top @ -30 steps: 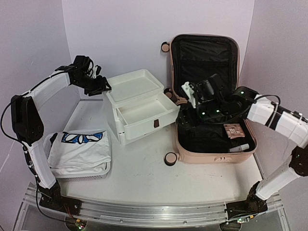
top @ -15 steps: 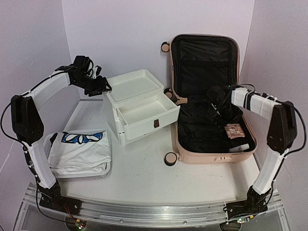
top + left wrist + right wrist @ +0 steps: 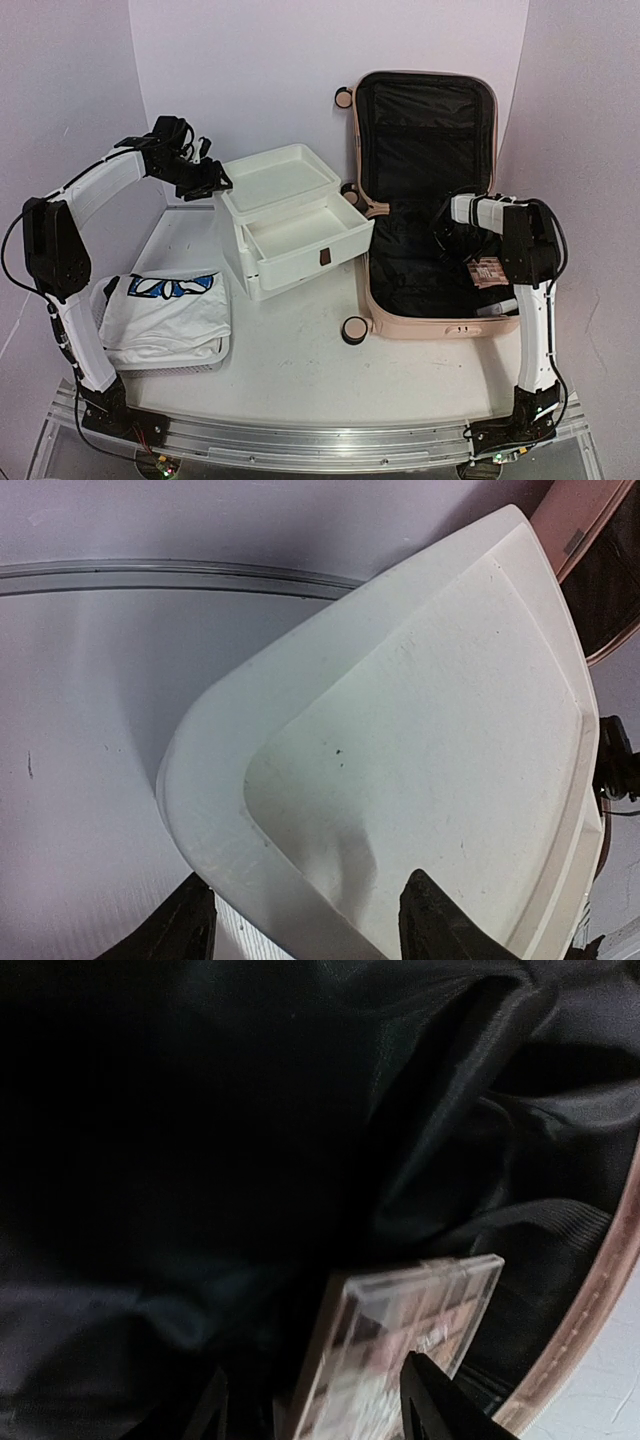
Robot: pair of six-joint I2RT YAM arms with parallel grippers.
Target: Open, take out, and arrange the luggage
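Note:
The pale pink luggage [image 3: 440, 325] lies open at the right, its black-lined lid standing against the back wall. My right gripper [image 3: 452, 238] is down inside the lower half. In the right wrist view its fingers [image 3: 432, 1400] stand open on either side of a clear-lidded brown palette [image 3: 400, 1330] lying on the black lining, with a gap on the left side; the pink rim [image 3: 600, 1300] shows at the right. My left gripper [image 3: 215, 182] hovers open over the back left corner of the white drawer unit [image 3: 285, 215], its fingers [image 3: 430, 925] straddling the top tray's rim [image 3: 200, 810].
The drawer unit's lower drawer [image 3: 310, 240] is pulled out toward the luggage. A white mesh basket [image 3: 165, 350] with a folded white and blue shirt [image 3: 170, 300] sits at the front left. A white tube [image 3: 497, 307] lies in the luggage near its front edge.
My right arm has swung from the luggage's left side to its right side and folded down over the palette, its jaws narrower than half a second ago. The left arm has not moved.

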